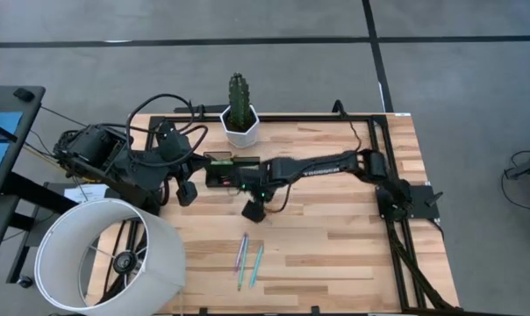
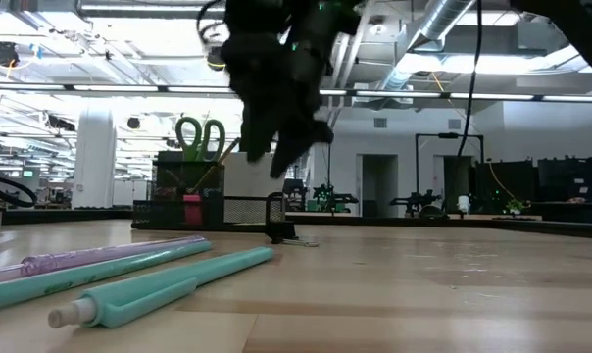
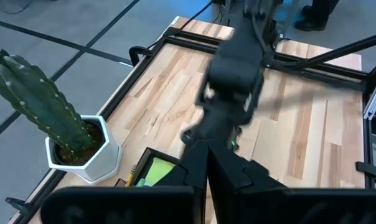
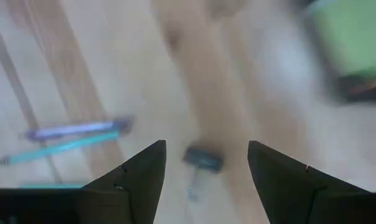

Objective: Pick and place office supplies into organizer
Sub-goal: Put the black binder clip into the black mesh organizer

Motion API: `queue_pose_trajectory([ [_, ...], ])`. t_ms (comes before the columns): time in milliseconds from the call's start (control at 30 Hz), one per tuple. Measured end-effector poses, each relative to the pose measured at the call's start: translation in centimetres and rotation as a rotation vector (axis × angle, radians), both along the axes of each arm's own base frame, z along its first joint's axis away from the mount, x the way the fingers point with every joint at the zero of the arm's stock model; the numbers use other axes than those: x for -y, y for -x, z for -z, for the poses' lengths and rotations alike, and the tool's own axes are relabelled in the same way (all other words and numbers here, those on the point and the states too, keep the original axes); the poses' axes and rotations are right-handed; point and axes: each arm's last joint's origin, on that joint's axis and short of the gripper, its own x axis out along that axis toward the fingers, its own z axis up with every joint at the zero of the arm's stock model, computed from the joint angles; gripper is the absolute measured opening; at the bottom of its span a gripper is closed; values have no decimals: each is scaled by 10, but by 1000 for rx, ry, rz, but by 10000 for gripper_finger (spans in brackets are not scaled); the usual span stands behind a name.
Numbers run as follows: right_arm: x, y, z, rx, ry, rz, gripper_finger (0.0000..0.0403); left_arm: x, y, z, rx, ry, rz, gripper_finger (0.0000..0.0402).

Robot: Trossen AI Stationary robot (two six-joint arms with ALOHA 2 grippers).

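A: Where did you have the right gripper point(image 4: 206, 171) at that moment?

B: You had it hanging above the wooden table point(image 1: 335, 246), just beside the organizer point(image 1: 219, 169). Its 2 fingers point(image 4: 135, 180) were partly open with nothing between them.

A: Was anything under it?

B: Yes, in the right wrist view a black binder clip point(image 4: 203, 158) lay on the wood below the gap between the fingers, apart from them. The low view showed that clip point(image 2: 279, 224) standing on the table just in front of the organizer point(image 2: 193, 201).

A: And the left gripper point(image 3: 208, 165)?

B: You kept it near the organizer's other side, its fingers pressed together, gripping nothing I could see.

A: What sat in the organizer?

B: The green-handled scissors point(image 2: 200, 137) stood upright in it, something pink point(image 2: 192, 209) showed through its mesh wall, and the lime-green sticky-note pad point(image 3: 152, 172) lay inside.

A: What was left out on the table?

B: 3 pens lay together near the front edge, well apart from the organizer: a purple pen point(image 2: 90, 257), and 2 teal pens point(image 2: 164, 289) beside it. The white cactus pot point(image 1: 240, 125) stood just behind the organizer.
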Motion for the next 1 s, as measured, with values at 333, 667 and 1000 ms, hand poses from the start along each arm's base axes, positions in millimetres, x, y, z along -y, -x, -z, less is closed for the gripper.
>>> queue_pose_trajectory([
  [333,-17,1,37,-164,-94,-2,245,1,0,0,-11,13,22,0],
  [667,-9,-1,36,-155,-48,57,246,1,1,2,-34,17,36,0],
  [1000,-19,-5,42,-130,-5,44,246,1,1,2,-42,-3,52,0],
])
